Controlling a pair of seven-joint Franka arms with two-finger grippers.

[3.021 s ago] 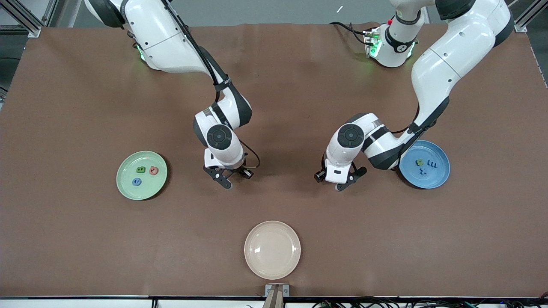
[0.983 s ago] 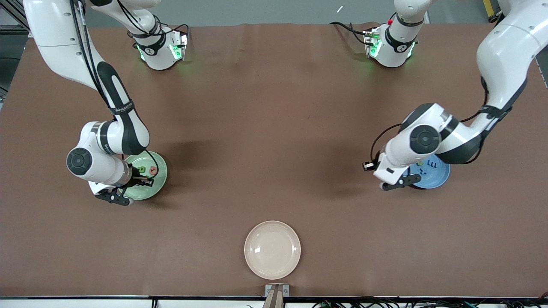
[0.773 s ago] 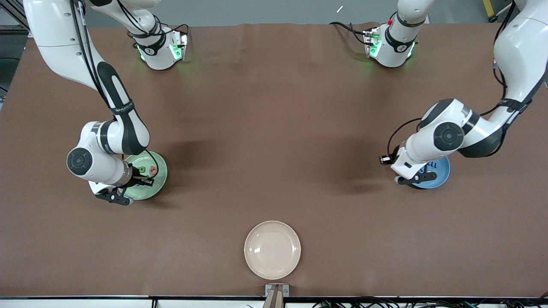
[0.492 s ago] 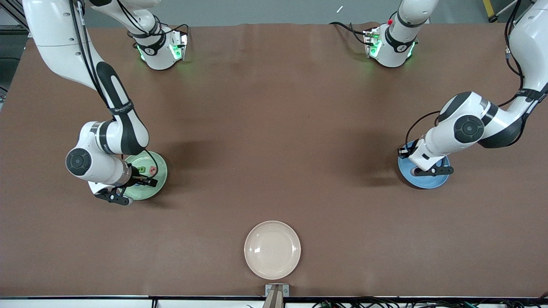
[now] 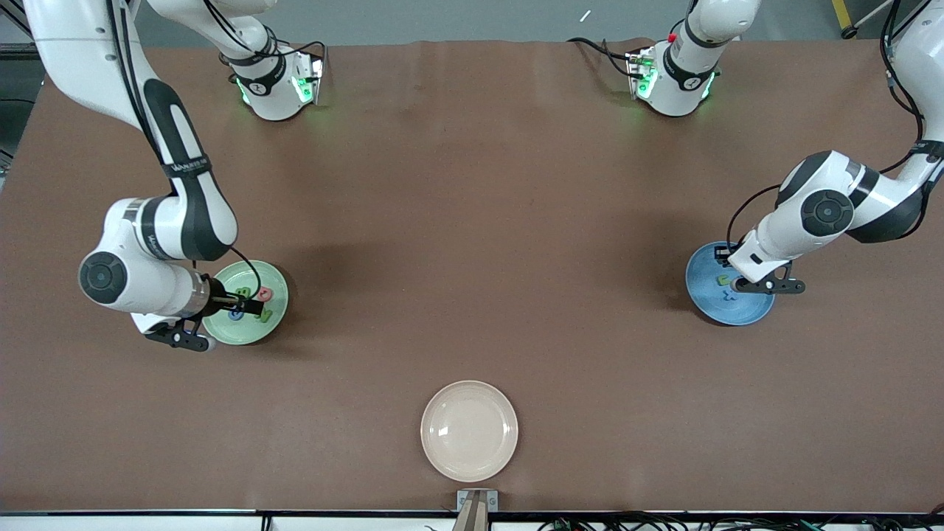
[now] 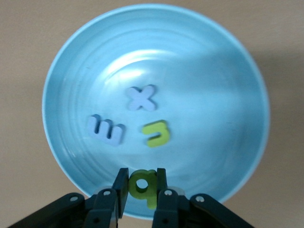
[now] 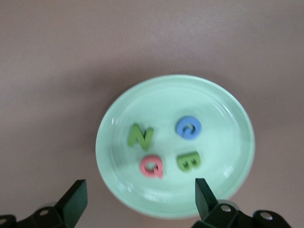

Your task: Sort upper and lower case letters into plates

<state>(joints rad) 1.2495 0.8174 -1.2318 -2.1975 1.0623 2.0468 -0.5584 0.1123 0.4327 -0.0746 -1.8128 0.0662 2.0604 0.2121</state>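
Four capitals, N, G, Q and B, lie in the green plate; my right gripper hangs spread above it. My left gripper pinches a green q over the blue plate, where x, m and another green letter lie.
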